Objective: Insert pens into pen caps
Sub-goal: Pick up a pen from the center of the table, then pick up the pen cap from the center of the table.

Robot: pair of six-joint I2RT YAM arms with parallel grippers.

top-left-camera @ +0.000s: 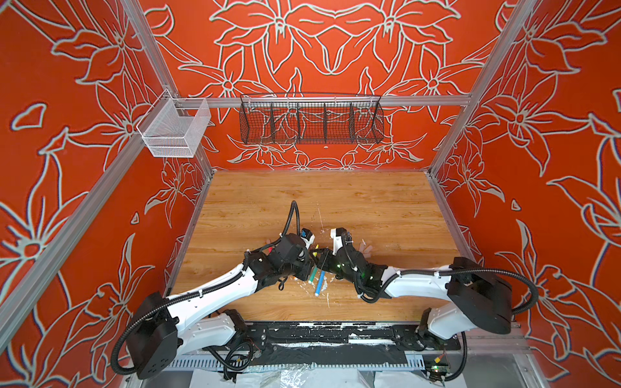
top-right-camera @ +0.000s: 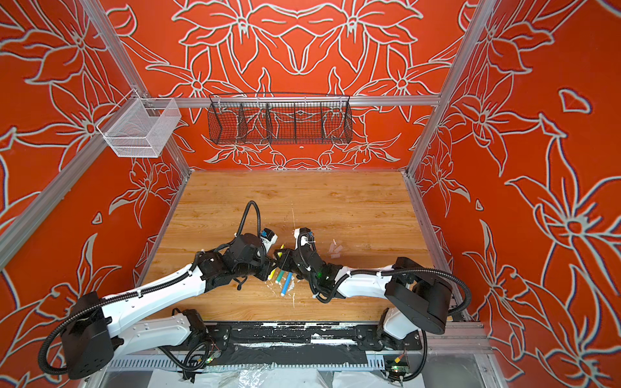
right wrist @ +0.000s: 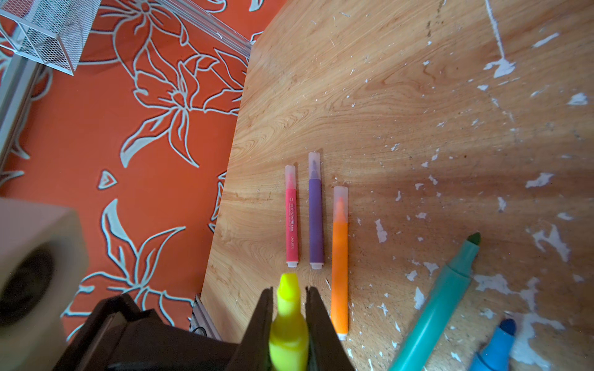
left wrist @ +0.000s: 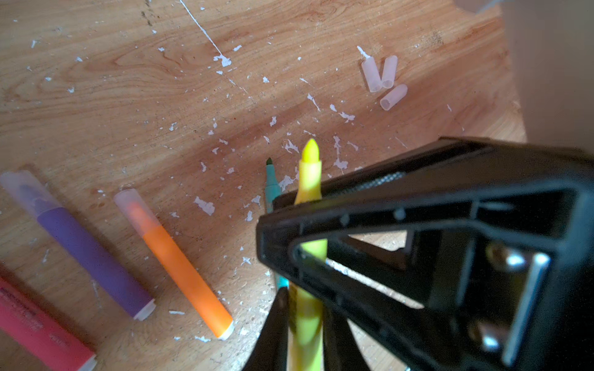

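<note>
**Cell enclosure and fixtures**

Wood-grain table as floor of the cell, speckled around the middle with flat white paint flecks and crossed by one thin white streak. Orange walls with pale outlined flowers on three sides. Aluminium rail across the back wall, bearing a black wire basket split by upright dividers into compartments. White mesh basket hung at the left rear corner, well above the table. Black base plate, scuffed white, along the near edge of the table. Crinkled sheeting below it.
</note>
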